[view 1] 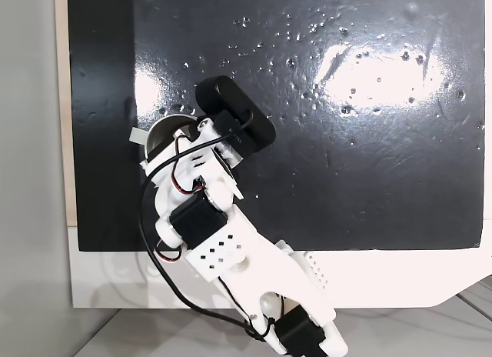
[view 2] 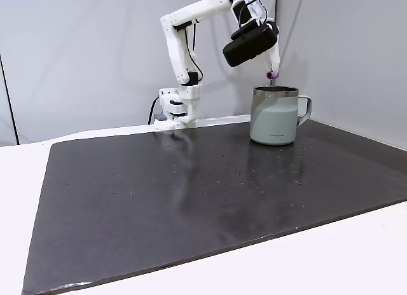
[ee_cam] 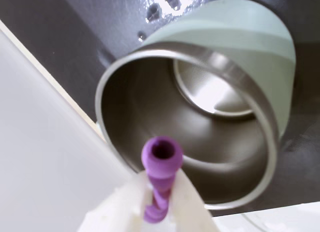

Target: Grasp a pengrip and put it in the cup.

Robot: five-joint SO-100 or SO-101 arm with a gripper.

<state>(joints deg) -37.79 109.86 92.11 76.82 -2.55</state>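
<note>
A small line of lettering is showing low on the wall of the cup [view 2: 275, 120] in a fixed view, but it is too small to read. The gripper [ee_cam: 159, 202] is pinching the purple ribbed pengrip [ee_cam: 160, 164] between its white fingers [ee_cam: 187, 207]; in the wrist view the tube's open end is pointing out beyond the fingertips, and its lower end is hiding between the two fingers. The cup is sitting directly below the tool, its steel mouth and pale green outer wall facing the wrist camera, with the pengrip hanging just inside the near rim line. In a fixed view from the side, the pengrip [view 2: 271, 74] is hovering just above the rim, apart from it, at the tip of the gripper [view 2: 272, 71]. From above, the arm [view 1: 207, 218] is covering most of the cup [view 1: 161, 135], leaving a sliver of rim and the handle tab on the black mat [view 1: 369, 180].
</note>
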